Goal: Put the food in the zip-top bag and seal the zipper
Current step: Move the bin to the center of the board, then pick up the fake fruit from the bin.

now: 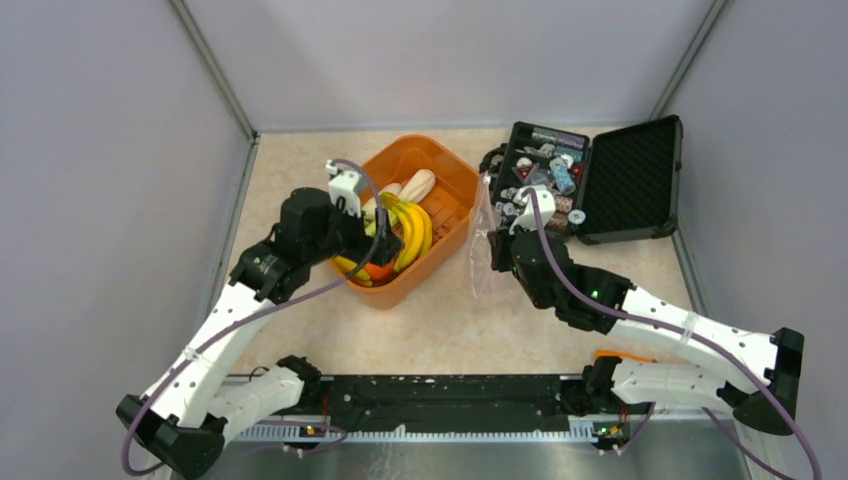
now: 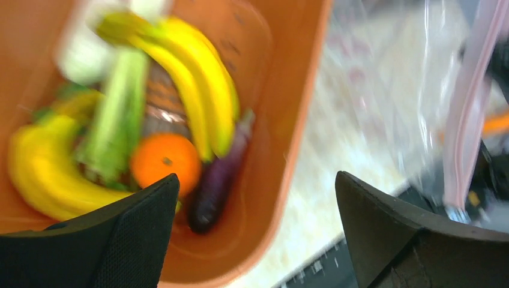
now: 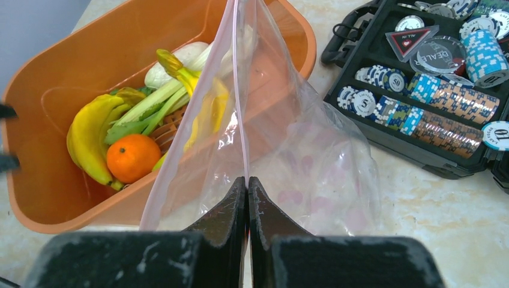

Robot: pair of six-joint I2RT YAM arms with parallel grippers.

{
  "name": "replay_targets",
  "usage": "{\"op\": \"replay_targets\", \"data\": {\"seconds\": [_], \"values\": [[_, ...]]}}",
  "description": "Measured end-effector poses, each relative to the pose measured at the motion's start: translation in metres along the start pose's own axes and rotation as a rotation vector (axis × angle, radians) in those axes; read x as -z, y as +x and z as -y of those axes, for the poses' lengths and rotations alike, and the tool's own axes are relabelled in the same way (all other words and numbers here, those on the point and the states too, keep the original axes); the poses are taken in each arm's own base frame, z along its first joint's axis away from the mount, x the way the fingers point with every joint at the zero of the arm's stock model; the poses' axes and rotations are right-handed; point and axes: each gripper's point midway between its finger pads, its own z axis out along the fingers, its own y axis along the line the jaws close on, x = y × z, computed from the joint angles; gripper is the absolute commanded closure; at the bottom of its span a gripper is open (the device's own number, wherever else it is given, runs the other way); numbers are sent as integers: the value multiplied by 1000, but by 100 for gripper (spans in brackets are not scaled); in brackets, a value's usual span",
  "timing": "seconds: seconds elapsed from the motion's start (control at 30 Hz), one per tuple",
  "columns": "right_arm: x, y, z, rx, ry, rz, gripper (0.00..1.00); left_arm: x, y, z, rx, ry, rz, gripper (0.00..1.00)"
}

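Broadly, a beige table (image 1: 440, 330) carries an open black case (image 1: 640, 170) of poker chips at the right and an orange slotted basket (image 1: 440, 160) at the left. Between them the clear zip-top bag (image 3: 312, 156) stands upright, just beside the basket wall. The left gripper (image 2: 257, 177) hovers over the basket with its jaws spread wide and nothing between them. The right gripper (image 3: 247, 180) is pinched closed on the bag's edge. All the food lies in the basket: yellow bananas (image 3: 90, 135), green stalks (image 3: 147, 111), a dark eggplant (image 2: 219, 180), a whitish piece (image 3: 174, 60) and a round orange (image 3: 132, 157). The pinkish zipper (image 3: 239, 90) runs up from the closed right fingers.
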Motion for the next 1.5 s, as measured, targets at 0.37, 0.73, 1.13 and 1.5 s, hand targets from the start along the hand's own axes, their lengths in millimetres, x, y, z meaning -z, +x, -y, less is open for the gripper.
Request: {"op": "replay_targets", "data": {"seconds": [0.37, 0.73, 1.13, 1.5], "values": [[1, 3, -6, -13, -33, -16, 100, -76, -84, -94, 65, -308, 138, 9], [-2, 7, -17, -22, -76, -34, 100, -136, -62, -136, 58, -228, -1, 1], [-1, 8, -19, -19, -88, -40, 100, -133, -71, -128, -503, 65, -34, 1], [-2, 11, -19, -18, -90, -43, 100, -156, -53, -153, -736, 242, -171, 22]]}}
